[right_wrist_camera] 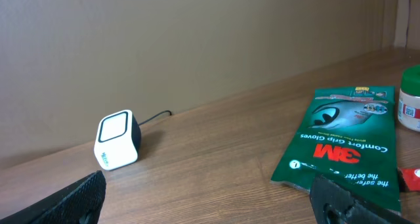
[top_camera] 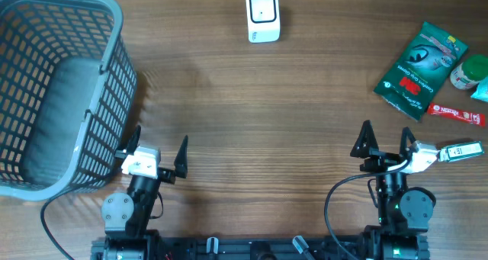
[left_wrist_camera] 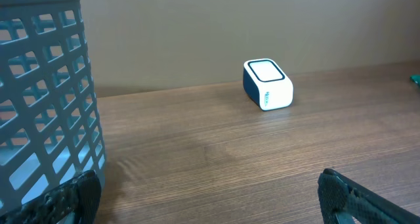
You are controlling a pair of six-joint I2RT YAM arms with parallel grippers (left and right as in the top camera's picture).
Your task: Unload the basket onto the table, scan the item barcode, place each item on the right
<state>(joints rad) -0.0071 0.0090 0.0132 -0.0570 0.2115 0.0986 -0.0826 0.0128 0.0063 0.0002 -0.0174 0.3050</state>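
The white barcode scanner (top_camera: 263,16) stands at the far middle of the table, also in the left wrist view (left_wrist_camera: 268,84) and the right wrist view (right_wrist_camera: 118,148). A green 3M gloves packet (top_camera: 421,71) (right_wrist_camera: 348,142) lies flat at the far right. Beside it are a red sachet (top_camera: 457,115) (right_wrist_camera: 410,178) and a small green-capped bottle (top_camera: 467,71) (right_wrist_camera: 410,99). My left gripper (top_camera: 158,147) (left_wrist_camera: 207,207) hangs open near the front left, holding nothing. My right gripper (top_camera: 386,142) (right_wrist_camera: 207,207) is open at the front right, short of the green packet, with nothing in it.
A large grey plastic basket (top_camera: 53,85) (left_wrist_camera: 39,99) fills the left side, close to my left gripper's left finger. A teal object (top_camera: 480,92) shows partly at the right edge. The scanner's cable runs off the far edge.
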